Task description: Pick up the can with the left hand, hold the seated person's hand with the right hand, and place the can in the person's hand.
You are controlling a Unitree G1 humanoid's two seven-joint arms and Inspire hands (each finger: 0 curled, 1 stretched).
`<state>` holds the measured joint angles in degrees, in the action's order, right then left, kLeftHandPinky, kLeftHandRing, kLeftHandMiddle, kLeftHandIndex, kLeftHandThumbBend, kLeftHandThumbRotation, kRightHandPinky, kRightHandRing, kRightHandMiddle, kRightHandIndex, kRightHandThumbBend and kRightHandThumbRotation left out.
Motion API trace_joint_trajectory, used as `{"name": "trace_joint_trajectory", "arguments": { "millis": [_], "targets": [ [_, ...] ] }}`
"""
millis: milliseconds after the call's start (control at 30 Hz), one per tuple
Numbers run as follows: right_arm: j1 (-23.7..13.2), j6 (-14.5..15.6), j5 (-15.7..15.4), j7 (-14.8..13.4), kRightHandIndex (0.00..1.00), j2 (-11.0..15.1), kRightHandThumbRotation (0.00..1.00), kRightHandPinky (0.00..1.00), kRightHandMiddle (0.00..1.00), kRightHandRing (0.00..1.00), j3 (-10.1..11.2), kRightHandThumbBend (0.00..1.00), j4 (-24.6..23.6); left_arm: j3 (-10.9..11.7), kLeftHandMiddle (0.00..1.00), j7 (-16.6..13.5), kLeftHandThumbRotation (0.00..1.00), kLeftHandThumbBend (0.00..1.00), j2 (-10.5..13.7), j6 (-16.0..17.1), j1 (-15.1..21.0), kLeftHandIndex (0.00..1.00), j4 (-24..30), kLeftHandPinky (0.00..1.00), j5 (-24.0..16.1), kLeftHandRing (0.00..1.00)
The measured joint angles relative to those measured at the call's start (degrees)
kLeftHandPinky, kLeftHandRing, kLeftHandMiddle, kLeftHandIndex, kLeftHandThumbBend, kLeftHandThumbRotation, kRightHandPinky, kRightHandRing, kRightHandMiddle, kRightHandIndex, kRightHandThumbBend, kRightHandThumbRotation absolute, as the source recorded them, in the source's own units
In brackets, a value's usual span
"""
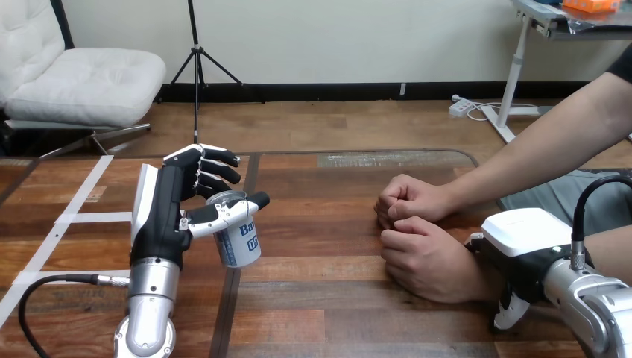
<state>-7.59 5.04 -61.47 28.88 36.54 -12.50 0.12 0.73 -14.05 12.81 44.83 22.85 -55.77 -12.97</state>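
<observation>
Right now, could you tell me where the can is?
The left hand grips the can at the head view's left, well apart from the person's hands at its right.

the left hand (159, 220) is cased in black with a white shell; the right hand (524, 237) is capped in white. the left forearm (151, 294) and right forearm (598, 307) are finished in silver.

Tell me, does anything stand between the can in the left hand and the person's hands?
Nothing visible does. The can, gripped in the left hand, has only bare table between it and the person's hands. Both of those hands are closed, though, so no open palm is ready. The right hand sits beside the nearer wrist.
</observation>
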Motion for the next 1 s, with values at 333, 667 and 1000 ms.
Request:
{"name": "trace_joint_trajectory", "arguments": {
  "millis": [333, 667, 1000],
  "targets": [
    [0.01, -0.27, 0.0, -3.87, 0.67, -0.04, 0.0, 0.49, 0.64, 0.57, -0.65, 0.62, 0.74, 0.01, 0.49, 0.0, 0.01, 0.77, 0.01, 0.0, -0.01, 0.52, 0.0, 0.37, -0.01, 0.41],
    [0.0, 0.54, -0.02, -6.69, 0.58, -0.15, 0.0, 0.31, 0.49, 0.42, -0.71, 0.69, 1.69, 0.01, 0.49, -0.01, 0.01, 0.76, 0.01, 0.0, 0.0, 0.53, 0.0, 0.37, -0.02, 0.41],
    [0.0, 0.6, 0.83, -9.78, 0.55, -0.2, 0.0, 0.2, 0.38, 0.29, -0.73, 0.71, 2.91, 0.01, 0.49, -0.01, 0.01, 0.76, 0.07, 0.0, -0.05, 0.52, 0.0, 0.36, -0.01, 0.41]
  ]
}}
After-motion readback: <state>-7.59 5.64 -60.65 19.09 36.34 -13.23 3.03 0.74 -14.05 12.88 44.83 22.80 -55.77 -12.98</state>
